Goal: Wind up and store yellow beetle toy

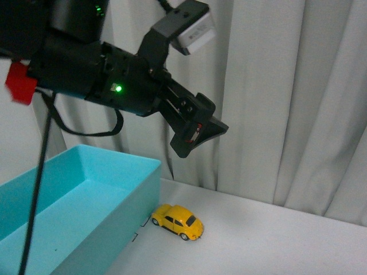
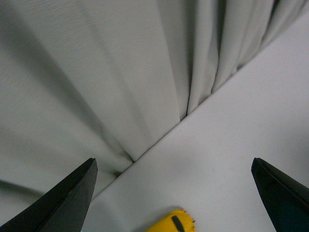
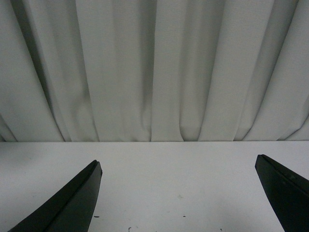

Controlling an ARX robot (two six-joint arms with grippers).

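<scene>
Hanging beyond both claws is a pleated white fabric curtain, with a flat white tabletop under them. A long open turquoise plastic bin stands below the black left claw and to its left in the front view. That claw hovers in the air, spread wide and gripping nothing, and the small yellow beetle toy stands on its wheels almost straight beneath it, just beside the bin's wall; the right claw is likewise spread wide and holding nothing.

Pale curtain (pleated) behind white table.
</scene>
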